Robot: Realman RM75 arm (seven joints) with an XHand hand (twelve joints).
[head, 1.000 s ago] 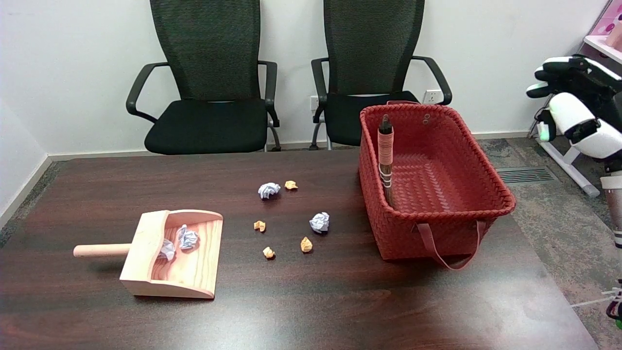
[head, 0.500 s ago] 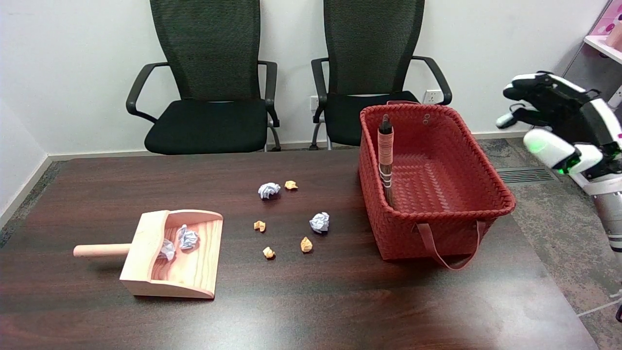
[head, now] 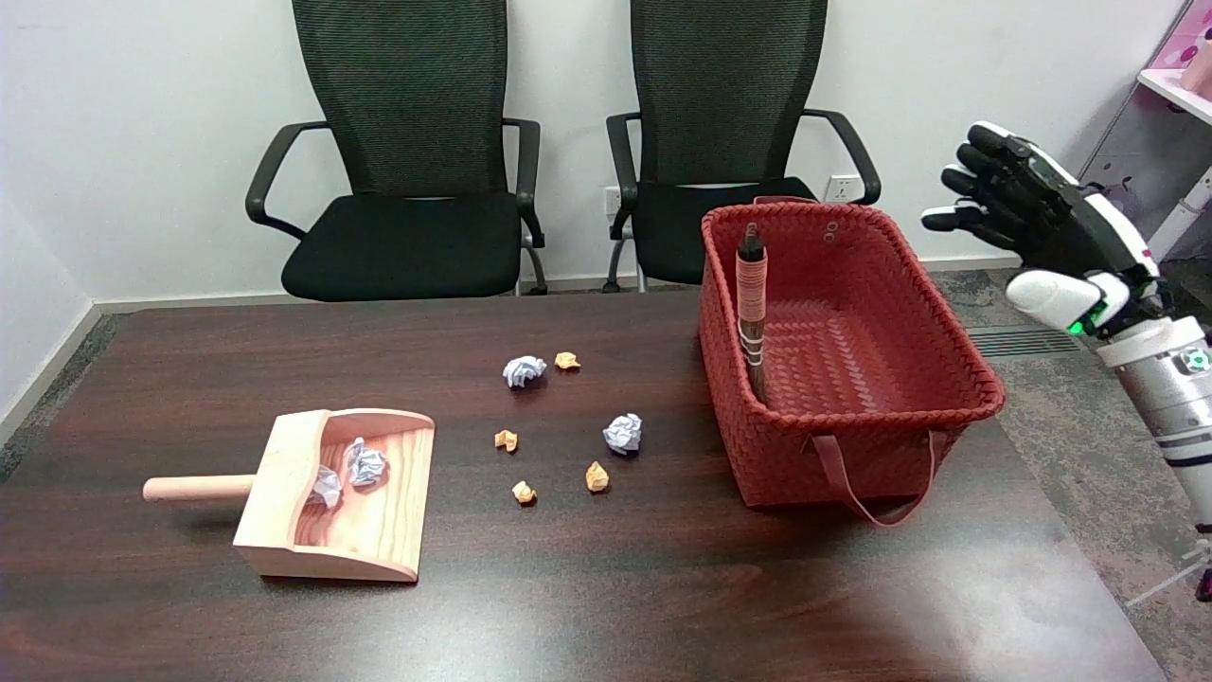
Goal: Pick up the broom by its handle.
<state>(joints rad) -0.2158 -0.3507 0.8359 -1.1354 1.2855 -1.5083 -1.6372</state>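
Broom (head: 752, 317) stands nearly upright inside red basket (head: 947, 350), leaning on left wall, handle top poking just above rim. Right hand (head: 1027, 213) in air off table's right edge, fingers spread, holding nothing, well apart from handle. Risks: reach clips basket rim and shifts basket; thin handle tips away along wall under loose grip; fingers jam between handle and wall.
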